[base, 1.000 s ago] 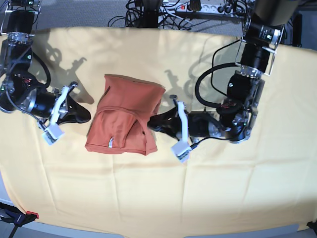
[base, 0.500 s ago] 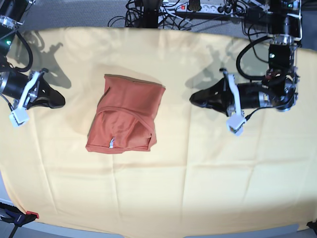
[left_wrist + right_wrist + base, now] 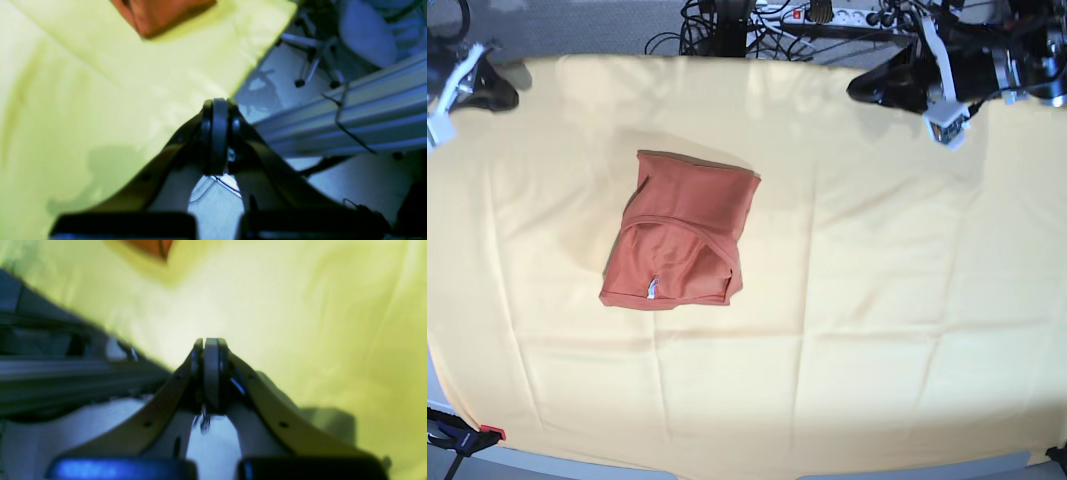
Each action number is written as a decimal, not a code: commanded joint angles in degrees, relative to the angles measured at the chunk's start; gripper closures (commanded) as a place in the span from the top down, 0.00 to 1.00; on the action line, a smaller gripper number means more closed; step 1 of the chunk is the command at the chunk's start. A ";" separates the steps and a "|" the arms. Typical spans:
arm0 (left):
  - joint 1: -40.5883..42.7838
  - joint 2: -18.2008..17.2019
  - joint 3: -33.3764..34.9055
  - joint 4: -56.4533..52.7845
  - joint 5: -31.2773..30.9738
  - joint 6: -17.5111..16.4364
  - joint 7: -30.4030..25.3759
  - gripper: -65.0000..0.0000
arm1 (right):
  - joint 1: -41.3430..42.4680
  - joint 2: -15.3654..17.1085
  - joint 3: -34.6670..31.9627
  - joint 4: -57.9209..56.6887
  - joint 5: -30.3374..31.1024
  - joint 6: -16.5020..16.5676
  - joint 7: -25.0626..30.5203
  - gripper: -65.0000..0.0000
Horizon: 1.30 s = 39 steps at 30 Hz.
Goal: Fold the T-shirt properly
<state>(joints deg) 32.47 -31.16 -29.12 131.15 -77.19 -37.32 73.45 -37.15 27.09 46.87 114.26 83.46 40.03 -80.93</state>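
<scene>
Two grippers and one garment appear. Base view: the T-shirt [image 3: 680, 232], rust-orange, lies folded into a compact, roughly rectangular bundle left of centre on the pale-yellow cloth [image 3: 857, 300], its collar and small white tag [image 3: 651, 289] turned toward the near edge. The left gripper [image 3: 860, 88] sits at the far right corner of the cloth, its tip aimed toward the middle; the right gripper [image 3: 505, 95] sits at the far left corner. Both are well apart from the T-shirt, which lies between them and nearer the camera. Left wrist view: the left gripper [image 3: 218, 106] has its jaws pressed together with nothing between them, over the cloth's edge [image 3: 253, 66]; a corner of the T-shirt [image 3: 160, 15] shows at the top of the frame. Right wrist view: the right gripper [image 3: 210, 343] is likewise fully closed and empty; a blurred orange patch of the T-shirt [image 3: 150, 246] shows at the top edge.
</scene>
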 commanded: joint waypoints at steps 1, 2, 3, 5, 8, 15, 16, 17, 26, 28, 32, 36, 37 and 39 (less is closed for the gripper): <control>2.25 -0.39 -1.70 2.01 -1.51 -0.13 -0.33 0.00 | -2.05 1.14 1.44 1.29 1.54 -0.03 0.93 0.00; 4.48 -0.42 -3.04 2.97 -1.53 -0.09 0.15 0.00 | -4.02 1.01 2.08 1.57 1.54 -0.03 0.93 0.00; 6.75 -0.39 -4.26 3.65 -1.49 0.59 0.46 0.00 | -5.77 0.63 2.51 1.62 1.54 -0.03 0.93 0.00; 11.47 -0.37 -6.10 3.85 -1.49 1.57 1.09 0.00 | -9.38 -1.03 2.69 1.62 1.54 -0.03 0.93 0.00; 18.58 0.66 -6.51 3.85 0.04 1.55 2.86 0.00 | -14.93 -4.39 2.64 1.62 1.54 -0.03 0.93 0.00; 31.95 5.44 -5.55 0.35 7.82 1.31 0.28 0.00 | -22.21 -9.51 -2.58 -1.01 1.54 -0.03 0.93 0.00; 33.31 6.08 -4.90 -1.05 9.01 1.33 -0.94 0.00 | -22.45 -9.49 -4.35 -2.32 1.54 -0.03 0.93 0.00; 34.23 6.67 -3.93 -2.75 10.45 1.33 -2.27 0.00 | -22.43 -9.49 -6.27 -4.00 1.54 -0.03 0.93 0.00; 25.35 8.50 13.75 -30.77 25.09 1.40 -14.78 0.00 | -13.25 -9.29 -23.82 -25.44 -19.54 -0.03 12.57 0.00; 20.20 9.40 17.00 -38.75 28.61 1.99 -17.77 0.00 | -9.68 -8.96 -27.17 -30.86 -27.30 -0.03 19.63 0.00; 9.25 12.72 21.35 -54.86 37.66 5.57 -25.92 0.00 | -1.73 -9.01 -32.94 -42.23 -40.39 -0.03 33.14 0.00; -0.68 15.13 25.11 -70.90 49.09 5.70 -41.24 0.00 | 6.54 -9.03 -39.60 -52.52 -51.78 -0.03 43.85 0.00; -2.84 15.47 26.18 -74.71 51.74 5.70 -46.10 0.00 | 8.20 -9.05 -41.29 -54.90 -54.75 -0.03 47.28 0.00; -6.95 16.09 28.44 -81.96 57.27 6.08 -56.50 0.00 | 11.23 -9.31 -44.33 -59.41 -60.65 -0.03 54.82 0.00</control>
<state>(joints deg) 25.06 -14.92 -0.49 48.23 -19.03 -30.83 16.21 -25.32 17.04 2.22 54.19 22.00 39.53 -25.32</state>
